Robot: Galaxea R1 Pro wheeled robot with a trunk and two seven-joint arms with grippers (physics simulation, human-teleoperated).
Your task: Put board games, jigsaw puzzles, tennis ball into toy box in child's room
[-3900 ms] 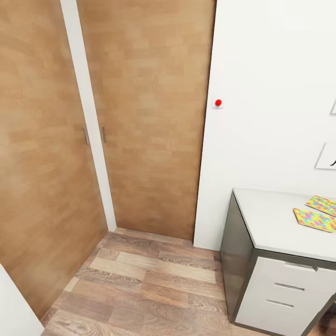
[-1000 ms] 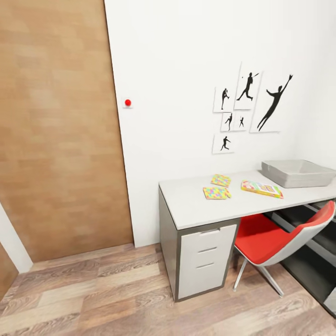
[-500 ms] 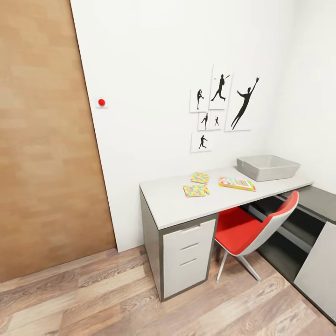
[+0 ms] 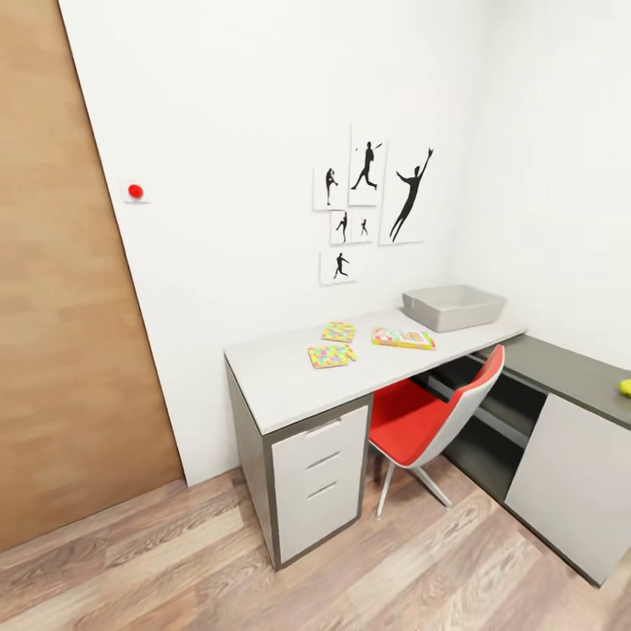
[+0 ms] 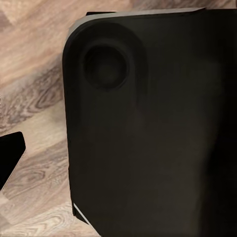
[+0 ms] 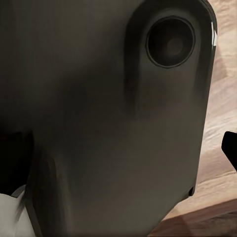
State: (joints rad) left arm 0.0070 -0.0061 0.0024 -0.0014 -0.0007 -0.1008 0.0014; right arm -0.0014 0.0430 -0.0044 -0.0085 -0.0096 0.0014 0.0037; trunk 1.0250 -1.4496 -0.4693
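No writing can be read anywhere: the board game [image 4: 403, 338] on the table [image 4: 289, 377] is a flat box with a bright red, yellow and green lid, but its lettering is too small to make out, and the cluster of white wall pictures [image 4: 372, 202] above the table carries only black silhouettes of figures in sporting poses. The grippers themselves cannot be made out, so whether their fingers are apart or together cannot be told; the left wrist view looks onto a dark rounded robot body panel [image 5: 148, 123] with a round recess in it, with wood-plank floor [image 5: 34, 98] beyond, and the right wrist view shows a similar dark panel [image 6: 113, 113] over floor planks. On the white tabletop the two jigsaw puzzles [image 4: 332, 355] lie flat and close together — one nearer the front edge, the other [image 4: 338, 331] nearer the wall — with the board game just beside them toward the far end. The light grey toy box [image 4: 453, 307] stands at that far end by the wall, apart from the game. A small yellow-green tennis ball [image 4: 625, 386] sits on the lower dark-grey-topped section at the head view's right edge. A red chair [image 4: 434, 421] is tucked under the table beside the white drawers [image 4: 320, 478]. The walls are white, a brown wooden door [image 4: 61, 307] is at the left, with a small red button [image 4: 135, 190] beside it.
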